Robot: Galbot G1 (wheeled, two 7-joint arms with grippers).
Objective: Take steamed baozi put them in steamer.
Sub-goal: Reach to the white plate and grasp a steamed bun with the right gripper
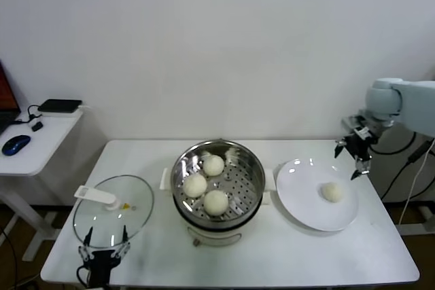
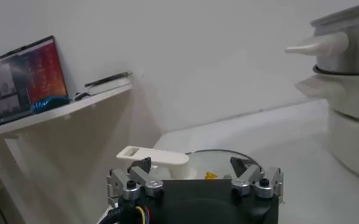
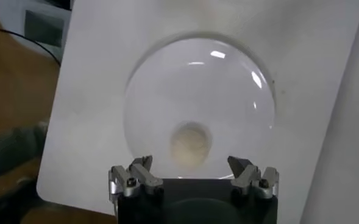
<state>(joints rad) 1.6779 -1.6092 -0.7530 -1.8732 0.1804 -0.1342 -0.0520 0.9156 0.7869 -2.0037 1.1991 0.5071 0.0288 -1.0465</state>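
Buns: 3 sit inside the steamer (image 1: 217, 185) on its perforated tray: one toward the back (image 1: 213, 165), one on my left side (image 1: 195, 185), one toward the front (image 1: 216, 202). The back and left ones are just beside each other; whether they touch, I cannot tell. The 4th bun (image 1: 332, 192) lies alone on the white plate (image 1: 299, 202), right of ctr, nothing touching it.

Steamer: shiny round pot, white side handles, standing upright at approx. the middle of the white surface (image 1: 272, 256). The plate sits just beside it on my right; the plate rim is close to the right handle.

My right hand (image 1: 354, 161) hangs in the air above the far right edge of the plate, near the surface's back-right corner, fingers spread wide apart, holding nothing. In the right wrist view the 4th bun (image 3: 191, 143) shows below and between my two fingertips (image 3: 141, 172), well clear of both.

My left hand (image 1: 103, 251) is parked low at the front-left edge of the surface, fingers apart and empty, just in front of the glass lid (image 1: 112, 212). The lid lies flat on the surface, left of the steamer, white handle (image 1: 95, 196) on top.

Off the surface, far left: a small white side table (image 1: 34, 147) carrying a blue mouse (image 1: 15, 144) and a flat black box (image 1: 60, 106). A laptop (image 2: 25, 76) with its screen lit shows in the left wrist view.
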